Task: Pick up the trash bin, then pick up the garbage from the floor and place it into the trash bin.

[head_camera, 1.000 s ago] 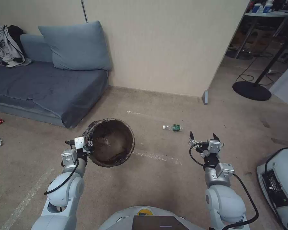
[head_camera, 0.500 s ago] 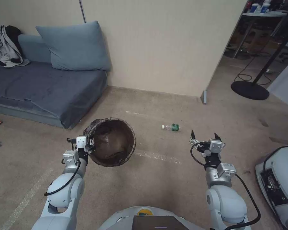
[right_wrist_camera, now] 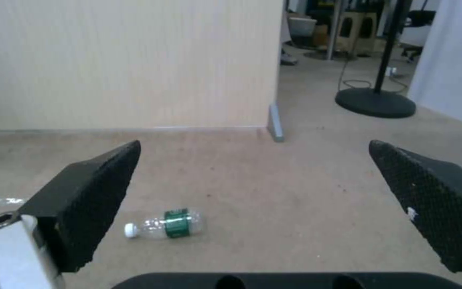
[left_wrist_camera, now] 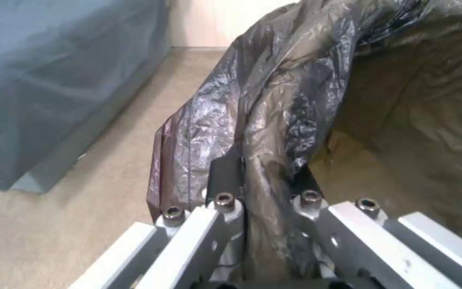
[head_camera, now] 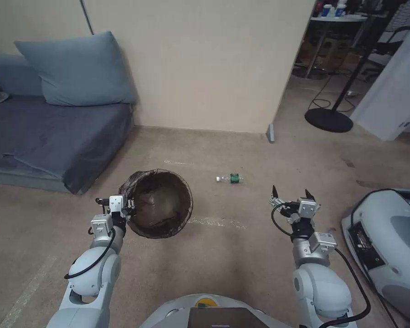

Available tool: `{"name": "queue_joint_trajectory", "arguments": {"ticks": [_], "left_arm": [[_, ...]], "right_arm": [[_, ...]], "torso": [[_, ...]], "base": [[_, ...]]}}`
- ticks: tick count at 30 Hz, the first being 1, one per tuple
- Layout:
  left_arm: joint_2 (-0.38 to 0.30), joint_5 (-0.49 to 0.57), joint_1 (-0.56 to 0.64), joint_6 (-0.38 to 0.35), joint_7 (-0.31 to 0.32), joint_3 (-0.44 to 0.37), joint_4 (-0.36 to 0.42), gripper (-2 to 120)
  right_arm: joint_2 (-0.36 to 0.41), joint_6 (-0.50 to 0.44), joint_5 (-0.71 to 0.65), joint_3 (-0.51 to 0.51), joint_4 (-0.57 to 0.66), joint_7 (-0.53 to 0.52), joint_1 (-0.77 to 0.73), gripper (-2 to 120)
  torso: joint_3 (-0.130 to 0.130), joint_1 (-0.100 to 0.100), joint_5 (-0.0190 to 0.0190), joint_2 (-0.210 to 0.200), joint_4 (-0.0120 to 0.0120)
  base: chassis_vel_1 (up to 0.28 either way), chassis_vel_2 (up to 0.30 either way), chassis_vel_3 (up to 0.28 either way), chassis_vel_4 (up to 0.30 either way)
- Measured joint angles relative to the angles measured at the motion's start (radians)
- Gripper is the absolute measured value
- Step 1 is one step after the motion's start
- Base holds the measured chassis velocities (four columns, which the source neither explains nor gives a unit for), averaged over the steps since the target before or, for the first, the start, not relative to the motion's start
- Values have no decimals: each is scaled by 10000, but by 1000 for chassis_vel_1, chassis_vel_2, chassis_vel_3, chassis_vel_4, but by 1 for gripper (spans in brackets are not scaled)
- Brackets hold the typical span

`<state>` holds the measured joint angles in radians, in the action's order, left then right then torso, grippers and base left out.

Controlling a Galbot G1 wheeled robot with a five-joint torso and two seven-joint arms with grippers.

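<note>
I've got the left gripper clamped on the bagged rim of the trash bin, held up over the beige carpet at center-left of the head view. The right gripper hangs wide open at lower right, and the bottle lies mid-frame on the floor. Blue sofa upper left, cream wall behind, round stand base upper right.

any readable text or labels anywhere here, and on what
No text can be read in these views.
Clear bottle lying on the carpet: green label, print too small and blurred to read.
Robot base: yellow sticker, mark on it not legible.
Containers on the far table: too small to read.
Trash bin, held by the left end effector: no lettering shows on its dark bag.
</note>
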<state>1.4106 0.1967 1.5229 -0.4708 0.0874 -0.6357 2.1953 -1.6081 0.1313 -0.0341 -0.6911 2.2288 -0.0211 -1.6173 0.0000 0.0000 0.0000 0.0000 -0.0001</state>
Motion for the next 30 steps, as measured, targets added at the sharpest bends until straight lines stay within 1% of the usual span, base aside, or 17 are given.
{"name": "queue_joint_trajectory", "arguments": {"ticks": [7,10,18,30], "left_arm": [[17,20,-1,-18,100,-16,-18,5],[21,38,4,-30,119,-43,-29,5],[33,97,9,-26,120,-77,-29,5],[29,188,67,35,98,-116,10,5]], "right_arm": [[0,-28,3,4,-36,-50,34,100],[0,7,4,-12,-35,-55,42,100],[0,47,1,-32,-16,-33,34,100],[0,24,29,-3,10,96,-51,100]], "torso": [[0,0,0,0,-1],[0,0,0,0,4],[0,0,0,0,1],[0,0,0,0,2]], "base": [[0,0,0,0],[0,0,0,0],[-6,7,4,-6],[-76,74,81,-80]]}}
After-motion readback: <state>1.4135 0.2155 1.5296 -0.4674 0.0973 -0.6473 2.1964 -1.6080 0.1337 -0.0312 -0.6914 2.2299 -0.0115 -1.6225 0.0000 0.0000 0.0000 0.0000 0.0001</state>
